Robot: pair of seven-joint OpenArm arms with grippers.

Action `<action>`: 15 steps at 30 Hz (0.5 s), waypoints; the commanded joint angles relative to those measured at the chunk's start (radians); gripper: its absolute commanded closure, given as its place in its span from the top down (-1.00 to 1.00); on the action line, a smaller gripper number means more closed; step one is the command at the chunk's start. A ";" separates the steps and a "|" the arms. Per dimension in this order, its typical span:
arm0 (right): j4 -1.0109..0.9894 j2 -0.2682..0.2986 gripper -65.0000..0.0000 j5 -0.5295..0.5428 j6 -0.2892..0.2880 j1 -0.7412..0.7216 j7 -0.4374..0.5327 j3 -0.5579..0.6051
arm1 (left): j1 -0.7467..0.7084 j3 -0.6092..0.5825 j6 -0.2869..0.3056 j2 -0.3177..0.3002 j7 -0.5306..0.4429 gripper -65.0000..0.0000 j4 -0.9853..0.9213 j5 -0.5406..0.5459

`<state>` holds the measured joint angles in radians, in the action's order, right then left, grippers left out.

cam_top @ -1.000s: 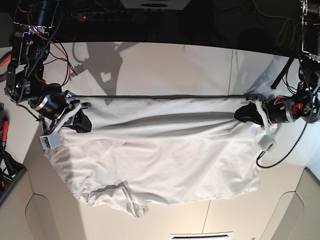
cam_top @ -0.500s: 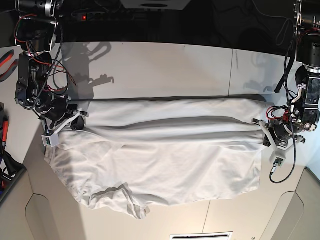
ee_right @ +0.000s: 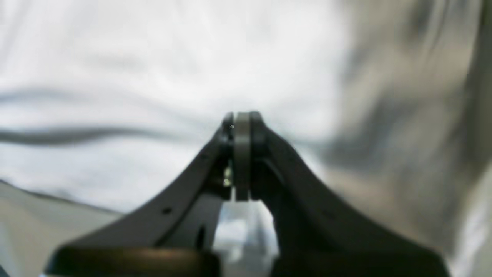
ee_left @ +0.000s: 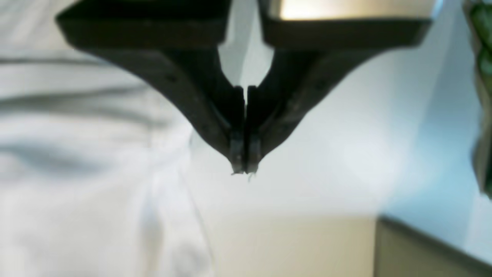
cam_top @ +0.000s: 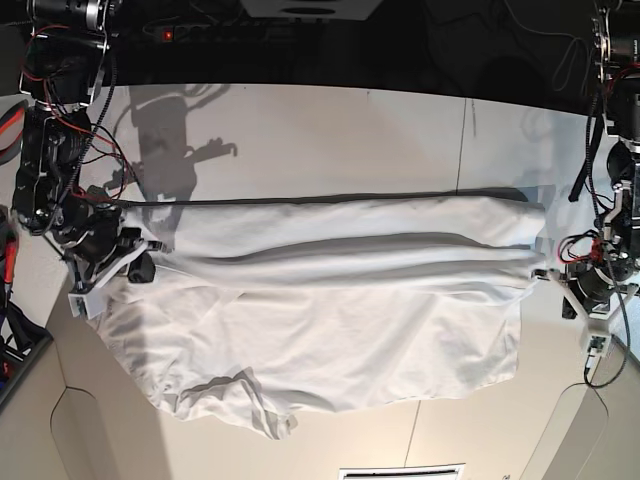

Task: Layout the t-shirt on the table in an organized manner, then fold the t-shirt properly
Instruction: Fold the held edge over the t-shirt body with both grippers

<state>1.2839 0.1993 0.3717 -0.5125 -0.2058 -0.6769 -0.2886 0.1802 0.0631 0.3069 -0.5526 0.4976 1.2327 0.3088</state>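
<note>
The white t-shirt [cam_top: 330,320] lies spread across the table [cam_top: 320,140], its far part folded over in a long roll and one sleeve bunched at the front left. It also shows in the left wrist view [ee_left: 77,154] and the right wrist view [ee_right: 153,57]. My left gripper [cam_top: 546,276] is shut just off the shirt's right edge. In the left wrist view the left gripper [ee_left: 242,169] has its tips over bare table, with only thread wisps on them. My right gripper [cam_top: 143,268] is at the shirt's left edge. In the right wrist view the right gripper [ee_right: 242,117] is shut over the cloth.
Beige cut-out corners sit at the front left [cam_top: 90,430] and front right [cam_top: 590,420]. A thin dark seam [cam_top: 462,140] crosses the table at the back right. Red-handled tools [cam_top: 8,125] and cables lie off the left edge. Both arm bases stand at the far corners.
Both arms moved outward and toward the front, drawing the folded roll longer and straighter. The left gripper slid off the shirt's right edge and now sits beside it.
</note>
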 commanded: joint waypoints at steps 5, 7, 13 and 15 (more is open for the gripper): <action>0.136 0.010 -1.00 0.018 -0.008 -0.024 0.013 -0.005 | 0.013 0.025 0.391 -0.012 0.238 -1.00 0.089 0.366; 0.135 0.011 -1.00 0.000 -0.008 -0.023 0.013 -0.005 | -0.003 0.008 0.391 -0.012 0.278 -1.00 0.084 0.417; 0.102 0.011 -1.00 -0.133 -0.008 -0.018 0.049 -0.005 | -0.102 -0.052 0.391 -0.002 0.159 -1.00 0.080 0.327; 0.077 0.011 -1.00 -0.151 -0.008 -0.018 0.090 -0.005 | -0.121 -0.060 0.302 0.020 0.079 -1.00 0.070 0.203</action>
<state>1.3453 0.1986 0.2123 -0.5194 -0.2050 -0.6048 -0.2886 0.0387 -0.0032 0.6075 -0.5167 0.5934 1.2907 0.4980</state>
